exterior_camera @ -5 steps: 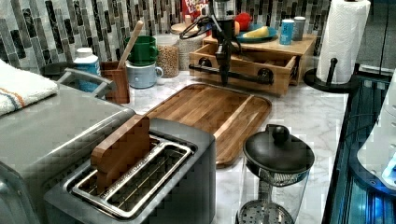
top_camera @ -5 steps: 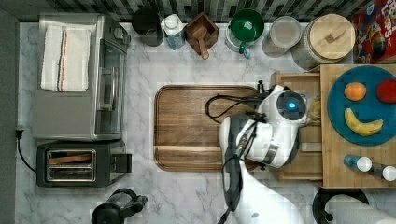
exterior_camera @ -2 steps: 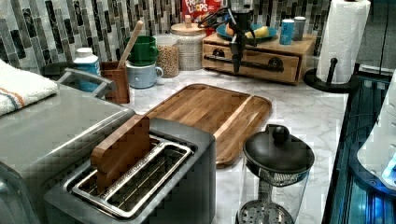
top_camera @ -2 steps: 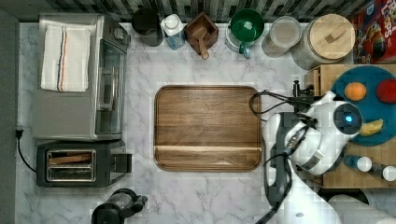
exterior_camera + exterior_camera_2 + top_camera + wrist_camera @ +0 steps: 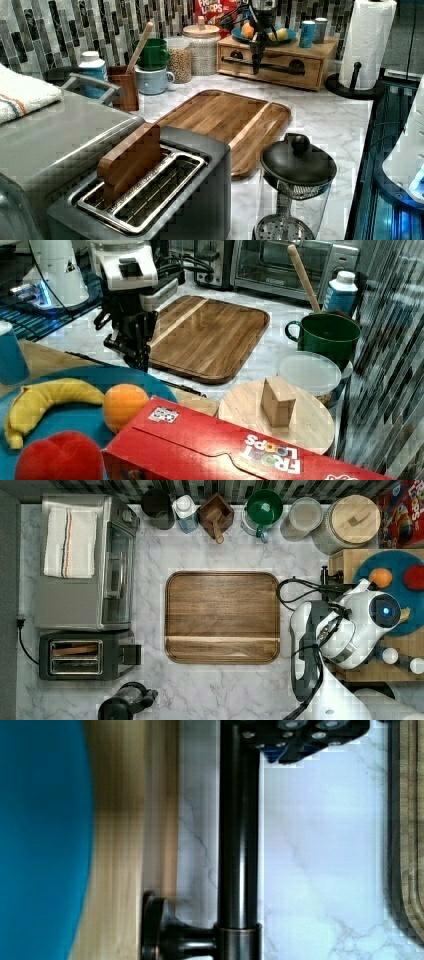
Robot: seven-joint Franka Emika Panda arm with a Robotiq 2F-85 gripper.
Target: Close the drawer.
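Observation:
The drawer (image 5: 272,64) sits pushed into its light-wood box under the top with the blue plate (image 5: 395,557); in the left view only its front face and the dark bar handle (image 5: 280,66) show. My gripper (image 5: 257,54) hangs straight down in front of that handle, fingers together. In the right view the gripper (image 5: 136,351) stands at the wood top's edge. The wrist view has the handle bar (image 5: 238,845) running along the wood front (image 5: 130,820), with the fingers (image 5: 295,735) right beside the bar over the marble.
The dark brown wooden tray (image 5: 222,616) lies mid-counter. Toaster oven (image 5: 85,562), toaster (image 5: 85,655) and a black-lidded press (image 5: 125,705) fill the top view's left. Jars, a green mug (image 5: 264,507) and a cereal box line the back. A paper towel roll (image 5: 367,45) stands beside the drawer unit.
The drawer slid in toward the top view's right, with the gripper moving along at its handle; its pale box no longer sticks out beside the tray.

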